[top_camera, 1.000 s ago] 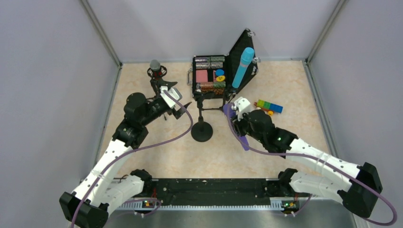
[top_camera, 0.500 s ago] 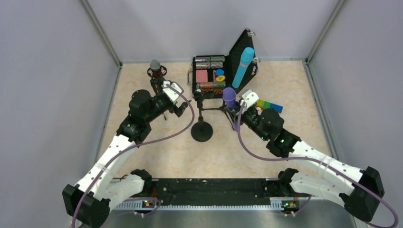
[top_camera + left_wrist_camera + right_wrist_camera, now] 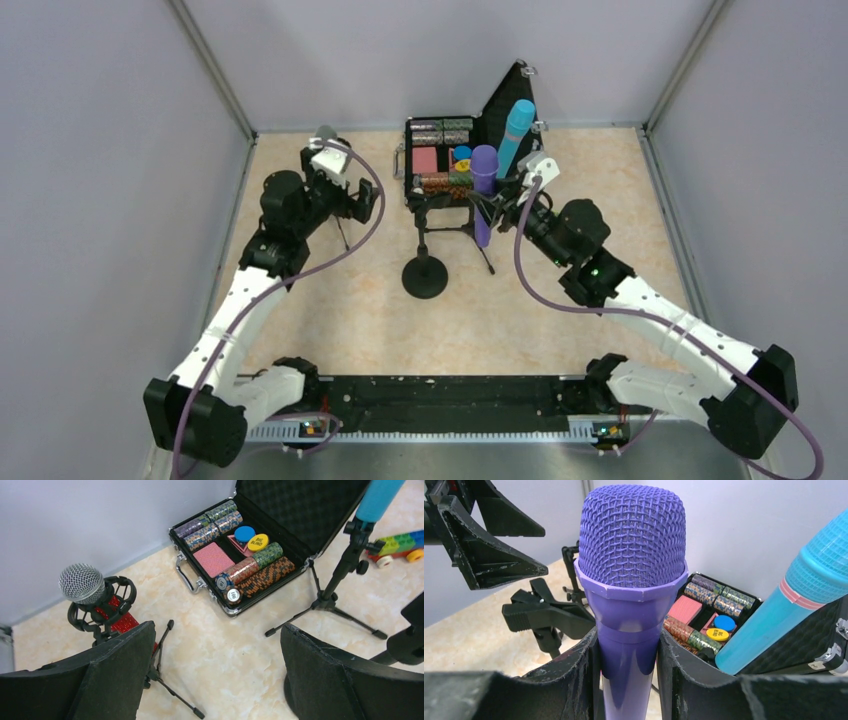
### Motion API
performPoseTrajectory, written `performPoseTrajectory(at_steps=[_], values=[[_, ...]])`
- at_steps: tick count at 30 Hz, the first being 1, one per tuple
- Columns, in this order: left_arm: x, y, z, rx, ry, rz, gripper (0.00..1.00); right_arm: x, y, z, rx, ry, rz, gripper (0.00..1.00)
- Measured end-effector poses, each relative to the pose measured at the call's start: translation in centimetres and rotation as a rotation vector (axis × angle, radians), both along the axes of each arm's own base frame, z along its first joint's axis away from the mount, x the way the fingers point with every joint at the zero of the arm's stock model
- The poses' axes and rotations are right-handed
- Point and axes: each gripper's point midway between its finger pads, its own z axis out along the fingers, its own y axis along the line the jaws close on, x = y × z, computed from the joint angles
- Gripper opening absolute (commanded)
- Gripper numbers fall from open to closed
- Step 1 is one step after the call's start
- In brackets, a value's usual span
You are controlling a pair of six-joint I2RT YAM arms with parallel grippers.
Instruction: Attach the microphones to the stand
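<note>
**Purple mic pinched upright at mid-table, left gripper wide and empty**

Near the far left corner of the table (image 3: 330, 320), the red mic (image 3: 82, 582) sits head up in a black cradle (image 3: 80, 620). The left gripper (image 3: 216, 626) hovers just beside it on the near side. Its jaws are spread as wide as they go, with nothing between them and no contact that I can see.

At the middle of the far edge the case (image 3: 300, 515) lies open, with chips and cards inside. In front of it is the stand (image 3: 425, 278) on its round base, its black clip (image 3: 549, 617) empty.

Just right of that clip, the right gripper (image 3: 629, 637) is pressed tight on the purple mic (image 3: 631, 555). It pinches the handle below the head from both sides. The mic is upright, mesh head up, near the clip but apart from it.

Further right, the blue mic (image 3: 515, 135) stands head up in front of the case lid, held at the top of a tripod (image 3: 326, 600). Beyond it, towards the right edge, is a toy car (image 3: 400, 547).
</note>
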Motion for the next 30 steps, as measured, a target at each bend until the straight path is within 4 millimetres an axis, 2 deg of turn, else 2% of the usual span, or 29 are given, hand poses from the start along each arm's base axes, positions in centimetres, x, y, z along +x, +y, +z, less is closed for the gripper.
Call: performPoseTrajectory(at_steps=[3, 8, 14, 19, 23, 30], values=[[0.4, 0.2, 0.3, -0.07, 0.029, 0.012, 0.99, 0.5, -0.1, 0.7, 0.037, 0.002, 0.01, 0.0], [0.6, -1.2, 1.5, -0.191, 0.05, -0.053, 0.97, 1.7, -0.7, 1.2, 0.091, 0.007, 0.015, 0.0], [-0.4, -4.2, 5.5, -0.294, -0.002, -0.246, 0.94, 2.9, -1.2, 2.7, 0.17, -0.028, 0.033, 0.0], [-2.4, -6.5, 8.5, -0.341, -0.075, -0.45, 0.93, 3.6, -1.0, 3.0, 0.2, -0.041, 0.049, 0.0], [-4.0, -8.0, 8.9, -0.341, -0.086, -0.596, 0.94, 3.9, -0.6, 3.2, 0.202, -0.04, 0.061, 0.0], [-5.9, -9.5, 8.3, -0.296, -0.087, -0.72, 0.94, 4.0, -0.1, 4.9, 0.216, -0.076, 0.084, 0.0]])
